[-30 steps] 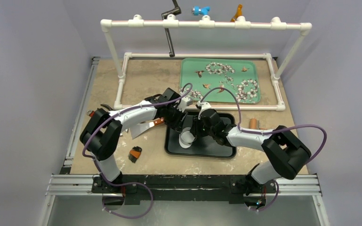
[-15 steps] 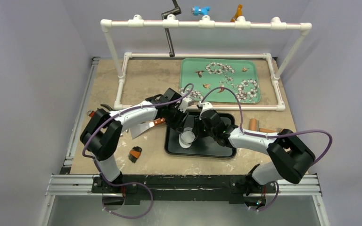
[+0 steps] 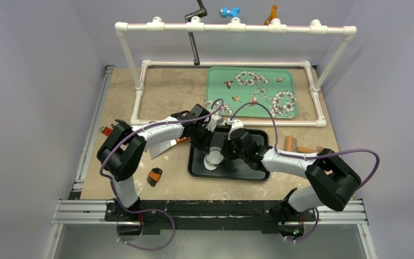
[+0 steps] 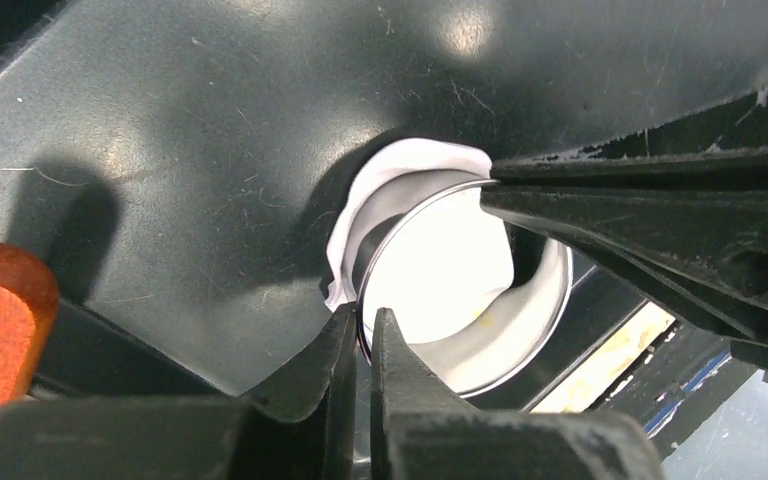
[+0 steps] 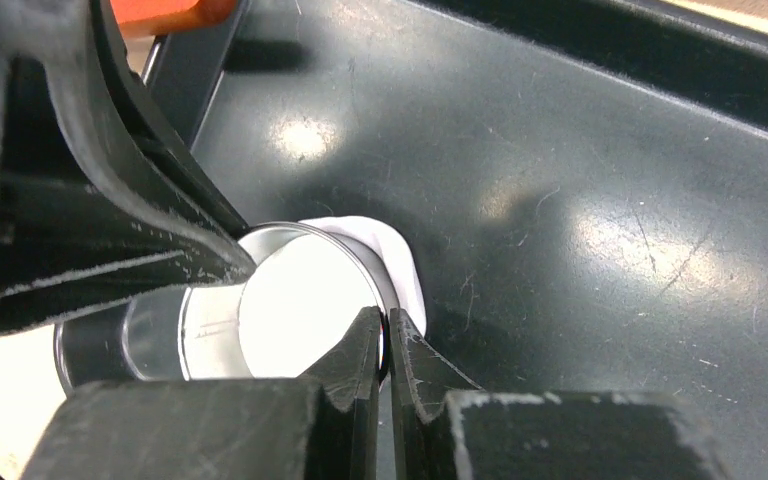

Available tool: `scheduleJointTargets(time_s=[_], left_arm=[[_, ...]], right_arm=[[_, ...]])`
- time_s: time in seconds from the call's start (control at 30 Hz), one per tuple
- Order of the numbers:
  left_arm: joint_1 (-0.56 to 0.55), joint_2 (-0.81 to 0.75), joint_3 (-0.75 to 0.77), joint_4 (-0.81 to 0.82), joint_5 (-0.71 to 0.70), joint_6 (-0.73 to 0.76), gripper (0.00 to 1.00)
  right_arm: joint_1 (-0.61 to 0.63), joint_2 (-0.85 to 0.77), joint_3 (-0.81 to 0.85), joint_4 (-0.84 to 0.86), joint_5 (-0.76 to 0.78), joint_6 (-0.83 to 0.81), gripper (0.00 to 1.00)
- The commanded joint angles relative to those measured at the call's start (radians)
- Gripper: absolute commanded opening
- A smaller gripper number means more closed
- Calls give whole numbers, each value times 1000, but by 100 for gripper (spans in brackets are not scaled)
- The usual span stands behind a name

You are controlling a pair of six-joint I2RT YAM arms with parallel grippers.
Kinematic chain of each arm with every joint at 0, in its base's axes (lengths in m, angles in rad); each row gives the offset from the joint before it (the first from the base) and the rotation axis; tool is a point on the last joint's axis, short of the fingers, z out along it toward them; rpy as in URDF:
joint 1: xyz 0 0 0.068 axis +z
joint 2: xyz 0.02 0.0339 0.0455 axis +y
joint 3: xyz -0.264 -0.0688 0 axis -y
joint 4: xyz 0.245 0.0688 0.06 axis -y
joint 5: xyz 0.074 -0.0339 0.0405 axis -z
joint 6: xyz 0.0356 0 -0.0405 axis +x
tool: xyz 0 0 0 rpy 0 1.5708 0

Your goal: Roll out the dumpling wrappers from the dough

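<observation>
Converging over black tray point(image 3: 248, 171), both arms extended inward, wrists pitched down. Left gripper point(image 4: 362, 325) pinched onto rim of metal ring cutter point(image 5: 210, 340); right gripper point(image 5: 385, 325) clamped on opposite rim. Dumpling wrapper point(image 4: 440, 270): white disc inside ring, near tray's left edge. Thin dough fringe point(image 4: 380, 175) protrudes outside ring.

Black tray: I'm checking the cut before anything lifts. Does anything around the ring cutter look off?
Yes. White dough bulges from under the ring cutter on one side only, its edge ragged, on the black tray; the cutter seems off-centre on the dough.
</observation>
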Motion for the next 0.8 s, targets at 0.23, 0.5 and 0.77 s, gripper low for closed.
scheduleJointTargets(time_s=[0.23,0.5,0.77], left_arm=[[10,87,84,31,-113,62,0],[30,131,119,12,-135,114,0],[25,131,63,-32,-33,102,0]], right_arm=[[3,-6,-103,179,127,2,0],[3,88,-54,167,137,57,0],[-7,62,-92,139,66,128,0]])
